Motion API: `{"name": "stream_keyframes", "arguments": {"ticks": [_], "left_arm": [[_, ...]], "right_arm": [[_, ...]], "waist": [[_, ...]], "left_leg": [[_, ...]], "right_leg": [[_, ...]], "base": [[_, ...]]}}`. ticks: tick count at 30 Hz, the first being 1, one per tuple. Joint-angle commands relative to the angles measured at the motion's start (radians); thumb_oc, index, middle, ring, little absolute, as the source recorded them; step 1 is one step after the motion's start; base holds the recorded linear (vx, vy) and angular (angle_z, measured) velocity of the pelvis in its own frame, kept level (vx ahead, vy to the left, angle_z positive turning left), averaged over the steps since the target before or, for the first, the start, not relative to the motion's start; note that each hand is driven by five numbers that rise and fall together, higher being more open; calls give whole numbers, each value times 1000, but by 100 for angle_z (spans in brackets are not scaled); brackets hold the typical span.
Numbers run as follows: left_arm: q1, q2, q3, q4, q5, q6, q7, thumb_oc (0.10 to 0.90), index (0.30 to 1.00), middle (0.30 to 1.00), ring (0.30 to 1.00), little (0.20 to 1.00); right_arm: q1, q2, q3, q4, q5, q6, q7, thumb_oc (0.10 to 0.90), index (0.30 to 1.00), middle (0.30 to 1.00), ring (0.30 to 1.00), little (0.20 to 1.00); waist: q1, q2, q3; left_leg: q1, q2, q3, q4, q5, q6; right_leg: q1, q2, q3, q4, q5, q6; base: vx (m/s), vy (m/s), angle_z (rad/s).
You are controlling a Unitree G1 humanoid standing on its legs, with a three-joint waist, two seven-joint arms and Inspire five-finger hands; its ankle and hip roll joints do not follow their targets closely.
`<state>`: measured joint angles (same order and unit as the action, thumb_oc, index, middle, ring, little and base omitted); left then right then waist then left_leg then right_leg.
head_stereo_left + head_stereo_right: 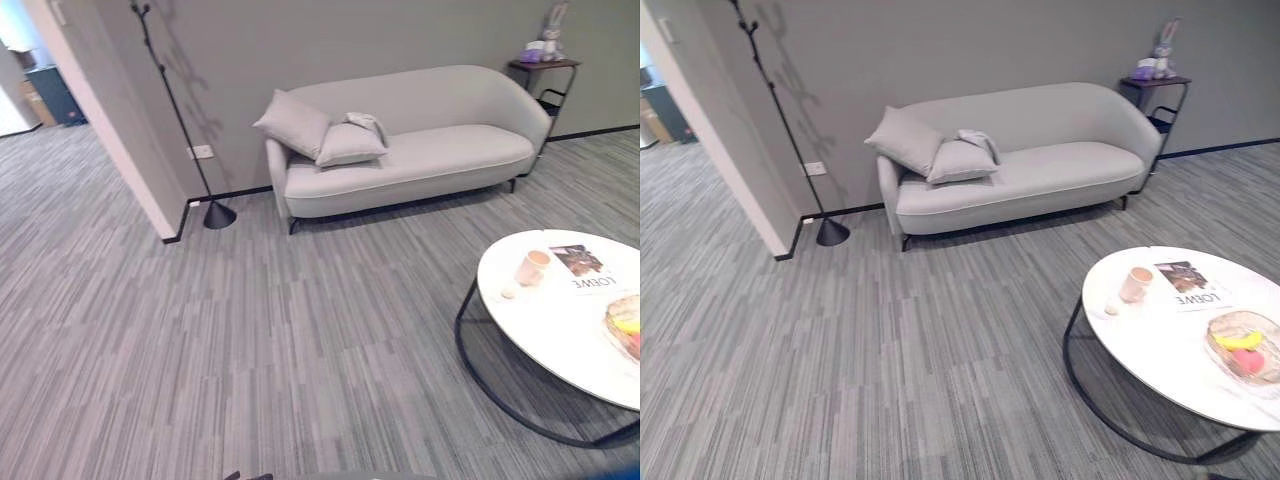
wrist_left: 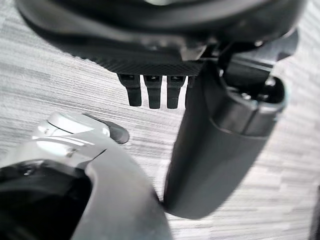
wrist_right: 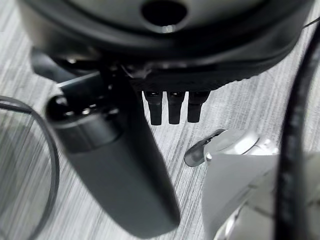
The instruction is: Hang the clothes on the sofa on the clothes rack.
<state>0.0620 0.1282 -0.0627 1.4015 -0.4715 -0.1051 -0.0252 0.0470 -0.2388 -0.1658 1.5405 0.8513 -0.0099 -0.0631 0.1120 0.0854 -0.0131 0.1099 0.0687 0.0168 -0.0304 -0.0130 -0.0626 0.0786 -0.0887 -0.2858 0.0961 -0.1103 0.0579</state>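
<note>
One light grey sofa is standing against the grey wall, carrying two grey cushions at its left end, and one pale folded garment is lying just behind the front cushion, against the backrest; its long axis cannot be told. One black clothes rack, a thin pole on a round base, is leaning slightly beside the wall corner, left of the sofa. One round white coffee table is bearing one pink cup, one magazine and one fruit bowl. One small side shelf is standing at the sofa's right end. The left hand and right hand are hanging over the carpet, fingers relaxed, grasping nothing.
</note>
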Motion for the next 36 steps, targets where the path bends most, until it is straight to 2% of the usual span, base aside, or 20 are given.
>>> {"name": "stream_keyframes", "arguments": {"ticks": [1, 6, 8, 9, 10, 11, 17, 20, 24, 29, 31, 33, 36], "left_arm": [[-15, 22, -1, 52, 8, 0, 25, 800, 900, 900, 900, 900], [-27, 3, -64, 48, 45, -10, 29, 800, 900, 900, 900, 900], [-59, -12, -126, 31, 58, -13, 27, 800, 900, 900, 900, 900], [-59, -12, -125, 31, 58, -12, 27, 800, 900, 900, 900, 900], [-72, -12, -149, 27, 78, -12, 29, 800, 900, 900, 900, 900], [-98, -10, -202, 15, 156, -19, 46, 800, 900, 900, 900, 900], [-135, -5, -282, 2, 269, -23, 59, 800, 900, 900, 900, 900], [-196, 5, -354, -8, 365, -18, 87, 800, 900, 900, 900, 900], [-241, 13, -378, -25, 381, -25, 119, 800, 900, 900, 900, 900], [-289, 13, -422, -35, 411, -24, 143, 800, 900, 900, 900, 900], [-335, 6, -484, -51, 456, -19, 138, 800, 900, 900, 900, 900], [-335, 6, -484, -51, 456, -19, 138, 800, 900, 900, 900, 900], [-416, -10, -602, -64, 566, -6, 86, 800, 900, 900, 900, 900]], "right_arm": [[-94, 53, -23, 75, 52, -22, -25, 800, 900, 900, 900, 900], [-110, 82, 54, 47, 13, -31, -25, 800, 900, 900, 900, 900], [-130, 106, 163, 0, -87, -33, -9, 800, 900, 900, 900, 900], [-129, 106, 163, -1, -88, -33, -9, 800, 900, 900, 900, 900], [-136, 109, 190, -16, -108, -32, -2, 800, 900, 900, 900, 900], [-156, 113, 226, -38, -133, -33, 5, 800, 900, 900, 900, 900], [-167, 120, 296, -90, -176, -37, 27, 800, 900, 900, 900, 900], [-216, 111, 353, -132, -212, -36, 27, 800, 900, 900, 900, 900], [-256, 98, 373, -150, -222, -39, 21, 800, 900, 900, 900, 900], [-296, 90, 412, -191, -234, -45, 19, 800, 900, 900, 900, 900], [-322, 76, 457, -220, -280, -48, 18, 800, 900, 900, 900, 900], [-323, 75, 457, -221, -280, -48, 18, 800, 900, 900, 900, 900], [-360, 48, 539, -205, -442, -21, 32, 800, 900, 900, 900, 900]], "waist": [[17, -74, 37], [15, -79, 46], [9, -85, 61], [8, -85, 61], [4, -86, 69], [-4, -87, 89], [-25, -93, 137], [-44, -99, 248], [-46, -96, 315], [-47, -92, 362], [-47, -86, 386], [-47, -86, 385], [-52, -73, 399]], "left_leg": [[-17, -40, -47, -57, 21, 2], [-22, -38, -48, -57, 26, 2], [-28, -36, -48, -57, 30, 2], [-29, -36, -49, -57, 30, 2], [-32, -35, -48, -57, 31, 2], [-42, -34, -45, -57, 35, 4], [-56, -37, -40, -57, 39, 10], [-101, -41, -34, -57, 59, 21], [-147, -51, -29, -57, 77, 29], [-200, -55, -18, -57, 92, 33], [-229, -60, -19, -57, 98, 37], [-230, -60, -19, -57, 98, 37], [-246, -74, -13, -57, 92, 42]], "right_leg": [[117, -68, 12, -183, 101, 62], [115, -64, 15, -183, 104, 59], [105, -61, 21, -181, 108, 57], [105, -61, 21, -181, 108, 57], [99, -61, 23, -178, 110, 57], [83, -61, 30, -171, 114, 57], [47, -65, 46, -147, 118, 54], [-34, -72, 68, -95, 126, 51], [-101, -82, 80, -67, 138, 52], [-169, -91, 91, -41, 144, 55], [-204, -99, 89, -27, 147, 59], [-206, -99, 89, -26, 146, 59], [-218, -116, 85, -25, 155, 73]], "base": [[0, 0, 0], [0, 0, 0], [0, 0, 0], [-50, 5, 0], [-92, 17, 1], [-92, 18, 1], [-97, 22, -3], [-260, 32, -7], [-134, 52, -9], [-88, 52, -2], [-54, 60, -10], [-8, 40, -6], [16, 108, -2]]}}
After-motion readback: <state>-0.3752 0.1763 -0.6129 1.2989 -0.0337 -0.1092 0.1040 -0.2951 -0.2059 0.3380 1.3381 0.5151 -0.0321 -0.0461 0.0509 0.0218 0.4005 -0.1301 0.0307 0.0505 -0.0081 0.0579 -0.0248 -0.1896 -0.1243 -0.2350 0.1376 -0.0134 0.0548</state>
